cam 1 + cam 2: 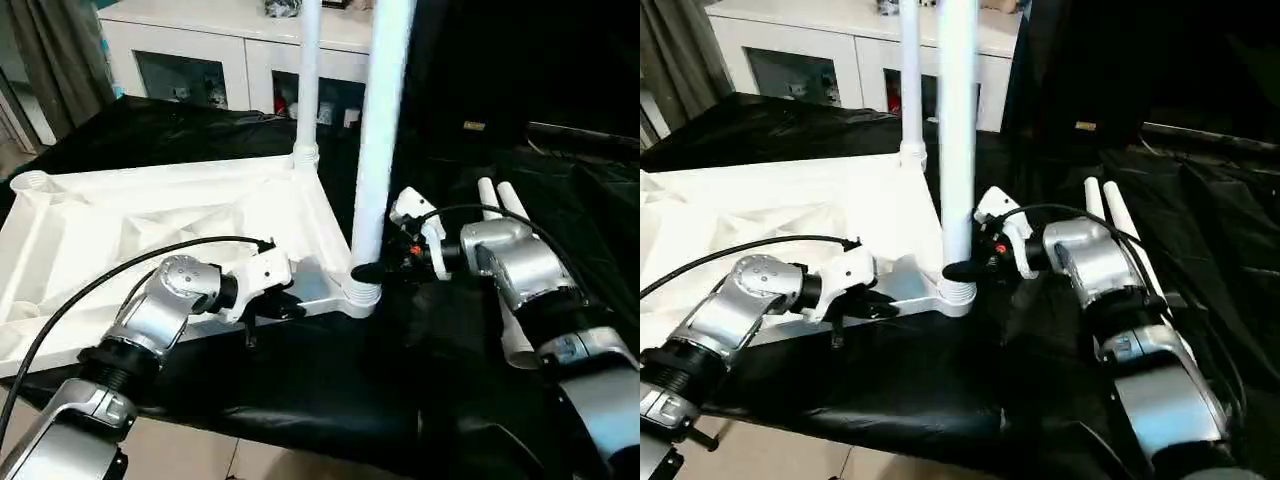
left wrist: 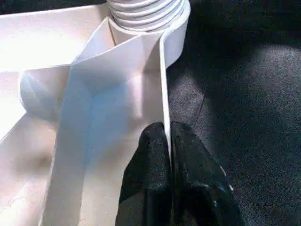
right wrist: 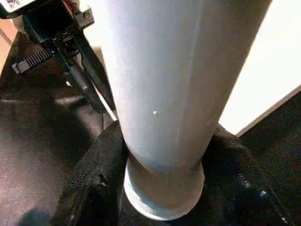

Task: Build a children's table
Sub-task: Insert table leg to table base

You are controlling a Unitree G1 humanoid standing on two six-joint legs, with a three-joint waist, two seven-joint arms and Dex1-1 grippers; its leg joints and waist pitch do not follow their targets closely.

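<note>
The white tabletop [image 1: 150, 230] lies upside down on the black-draped work table, ribs facing up. One white leg [image 1: 307, 90] stands upright in its far right corner socket. A second leg [image 1: 382, 150] stands in the near right corner socket [image 1: 362, 295]. My right gripper [image 1: 368, 270] is shut around this leg just above the socket, and its black fingers [image 3: 101, 165] hug the tube on both sides. My left gripper [image 2: 168, 136] is shut on the tabletop's thin near rim [image 2: 163, 84], a little left of that socket. Two spare legs [image 1: 503, 215] lie on the cloth behind my right forearm.
A white glass-door cabinet [image 1: 190, 60] stands behind the work table. The table's front edge [image 1: 300, 440] runs close below my arms, with pale floor beyond it. A grey curtain [image 1: 40, 50] hangs at the far left. Dark cloth rises behind the right side.
</note>
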